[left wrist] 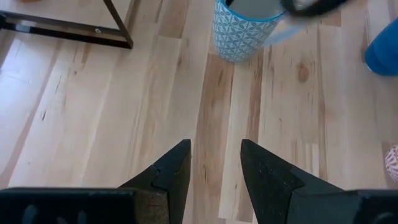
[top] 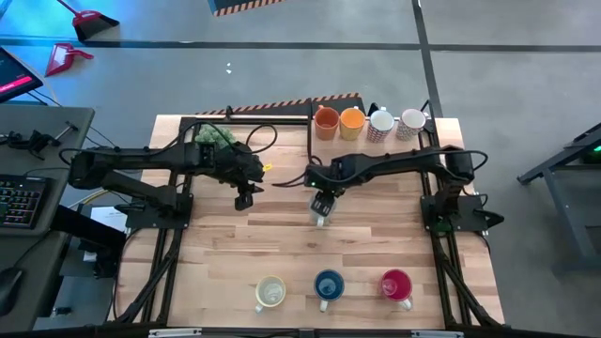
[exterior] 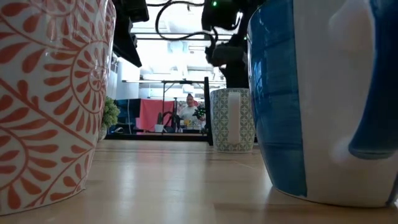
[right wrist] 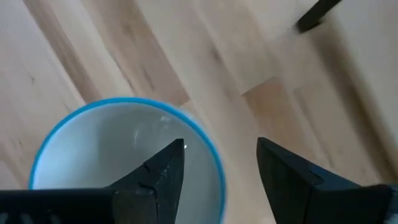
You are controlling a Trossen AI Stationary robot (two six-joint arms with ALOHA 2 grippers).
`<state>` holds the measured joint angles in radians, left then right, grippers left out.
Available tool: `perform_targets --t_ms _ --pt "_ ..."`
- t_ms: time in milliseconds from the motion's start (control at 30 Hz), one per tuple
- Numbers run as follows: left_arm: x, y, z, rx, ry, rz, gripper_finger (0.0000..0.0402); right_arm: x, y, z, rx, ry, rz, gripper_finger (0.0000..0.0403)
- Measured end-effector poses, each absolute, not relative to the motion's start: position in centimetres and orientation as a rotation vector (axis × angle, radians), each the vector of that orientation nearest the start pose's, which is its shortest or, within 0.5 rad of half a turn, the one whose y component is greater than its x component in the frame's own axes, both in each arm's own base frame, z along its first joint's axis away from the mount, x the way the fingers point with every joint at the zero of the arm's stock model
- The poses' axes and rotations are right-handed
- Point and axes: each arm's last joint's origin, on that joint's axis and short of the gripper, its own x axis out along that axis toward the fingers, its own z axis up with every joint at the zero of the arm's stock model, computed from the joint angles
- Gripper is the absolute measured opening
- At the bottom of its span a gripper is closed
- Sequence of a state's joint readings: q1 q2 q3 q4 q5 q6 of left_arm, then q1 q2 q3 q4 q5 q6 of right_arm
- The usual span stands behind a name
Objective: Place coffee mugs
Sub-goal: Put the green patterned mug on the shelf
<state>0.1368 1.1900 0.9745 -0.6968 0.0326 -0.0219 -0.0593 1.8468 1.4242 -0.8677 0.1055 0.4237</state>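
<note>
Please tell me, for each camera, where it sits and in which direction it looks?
High: overhead, straight down on the table; both arms show.
Low: at tabletop height, looking level past near mugs into the room; arms hang above.
Left wrist: on the left arm, facing down; open left gripper.
Right wrist: above the teal mug; open right gripper.
Shared: the teal mug appears in all four.
</note>
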Motion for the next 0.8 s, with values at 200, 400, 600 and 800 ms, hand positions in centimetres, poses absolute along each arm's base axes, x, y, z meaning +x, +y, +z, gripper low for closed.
perform_targets --t_ms 200,400,600,800 --pt "23.1 3.1 27.8 -0.09 0.91 0.122 0.0131 37.0 -2.5 20.6 0.33 1.277 -0.406 0.0174" --pt "23.1 3.1 27.8 -0.074 0.911 0.117 0.0131 37.1 -2.4 20.6 0.32 1.282 -0.383 0.0081" --pt "23.1 3.1 27.8 -0.073 0.911 0.116 0.0131 37.0 -2.2 20.7 0.256 1.29 -0.341 0.0007" --pt "23.1 3.1 27.8 -0.075 0.912 0.117 0.0131 36.2 -2.2 22.7 0.197 1.254 -0.329 0.0003"
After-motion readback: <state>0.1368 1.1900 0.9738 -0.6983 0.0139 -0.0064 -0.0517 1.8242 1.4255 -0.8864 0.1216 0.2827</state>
